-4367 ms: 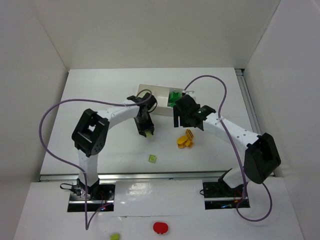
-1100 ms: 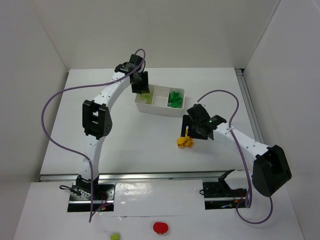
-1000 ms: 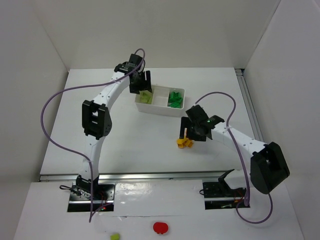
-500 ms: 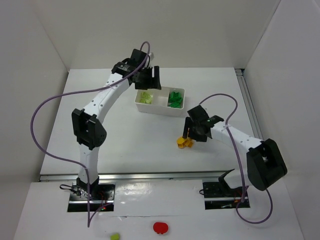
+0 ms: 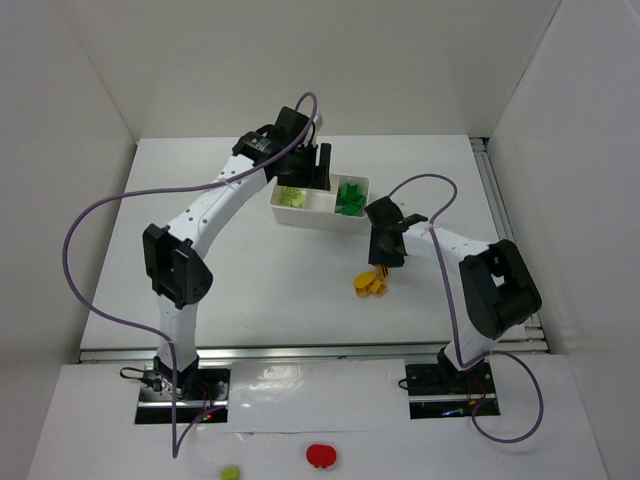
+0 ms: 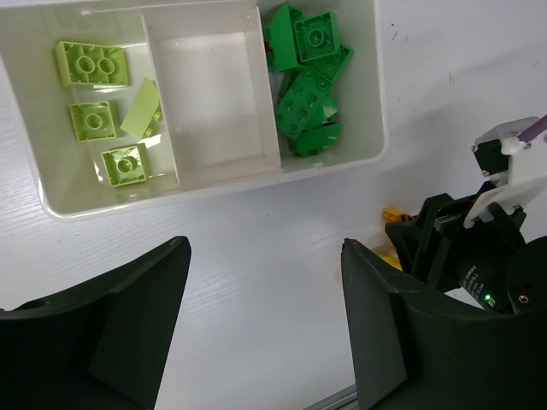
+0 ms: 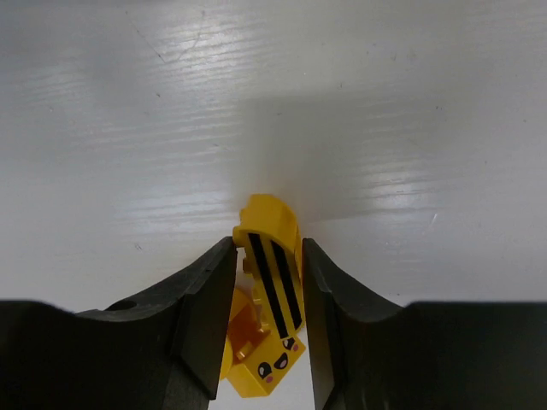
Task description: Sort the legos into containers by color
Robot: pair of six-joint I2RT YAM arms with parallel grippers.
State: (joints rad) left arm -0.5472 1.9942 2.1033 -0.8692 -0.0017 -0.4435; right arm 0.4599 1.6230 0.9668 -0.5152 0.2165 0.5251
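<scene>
right gripper (image 7: 267,245) clamps striped yellow lego (image 7: 270,290) | top view hides grip

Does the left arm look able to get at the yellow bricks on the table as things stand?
Probably not cleanly. The right tool is clamped on the striped yellow brick and sits right over the other yellow bricks, blocking an approach from above. The left tool hangs open over by the tray.
</scene>
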